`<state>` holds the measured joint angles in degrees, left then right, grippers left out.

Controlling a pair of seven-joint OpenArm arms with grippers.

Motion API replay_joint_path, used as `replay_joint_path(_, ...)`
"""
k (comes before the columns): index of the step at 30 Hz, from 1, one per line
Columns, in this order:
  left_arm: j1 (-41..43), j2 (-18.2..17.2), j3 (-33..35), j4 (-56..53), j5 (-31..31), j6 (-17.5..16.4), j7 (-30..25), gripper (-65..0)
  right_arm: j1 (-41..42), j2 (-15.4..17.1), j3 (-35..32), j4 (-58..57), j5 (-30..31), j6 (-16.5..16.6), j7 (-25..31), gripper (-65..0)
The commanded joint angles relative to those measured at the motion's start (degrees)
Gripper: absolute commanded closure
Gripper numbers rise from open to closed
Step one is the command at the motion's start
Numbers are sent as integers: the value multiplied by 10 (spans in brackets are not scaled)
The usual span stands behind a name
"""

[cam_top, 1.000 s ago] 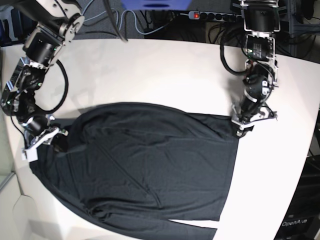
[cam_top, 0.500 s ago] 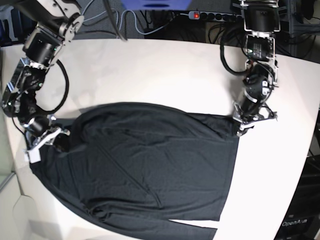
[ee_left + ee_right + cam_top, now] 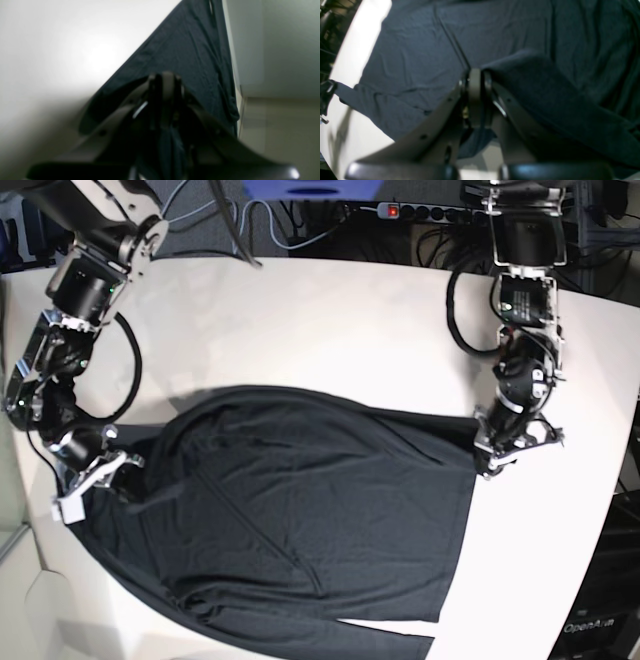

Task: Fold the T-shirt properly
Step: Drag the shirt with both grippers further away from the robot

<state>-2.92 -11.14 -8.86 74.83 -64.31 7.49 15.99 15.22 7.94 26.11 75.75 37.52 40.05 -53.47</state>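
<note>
Wrist views dim and blurred; glare on the table [image 3: 100, 57], base view fisheye-bent

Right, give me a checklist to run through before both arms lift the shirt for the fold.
1. Left tool shut on the T-shirt: ok, its fingers are together on the shirt's corner, with cloth between them in the left wrist view.
2. Right tool shut on the T-shirt: ok, fabric is pinched at its tip in the right wrist view.
3. Shirt lying flat between the grips: not ok, it is folded over.
4. Shirt fully on the table: ok, no edge hangs over the table's edge.
5. How much cloth each tool has caught: cannot tell, the fingers hide it.
</note>
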Motion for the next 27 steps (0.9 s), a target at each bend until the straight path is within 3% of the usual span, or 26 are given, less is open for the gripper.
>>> replay_joint_path(1,-18,-4,-1,9,-3,-9,-6,-26,18,10,0,10,12,-1,11,-1)
replay_joint_path(13,-41,-2,-7,8,-3,13,16,-26,42,34,0,9,12,-1,11,-1)
replay_joint_path(20,-56,-5,-7,1,-3,13,17,-26,57,61,0,-69,13,-1,15,-1)
replay_joint_path(27,-81,-5,-7,-34,-3,11,17,-26,54,73,-31,-74,13,-1,38,-1)
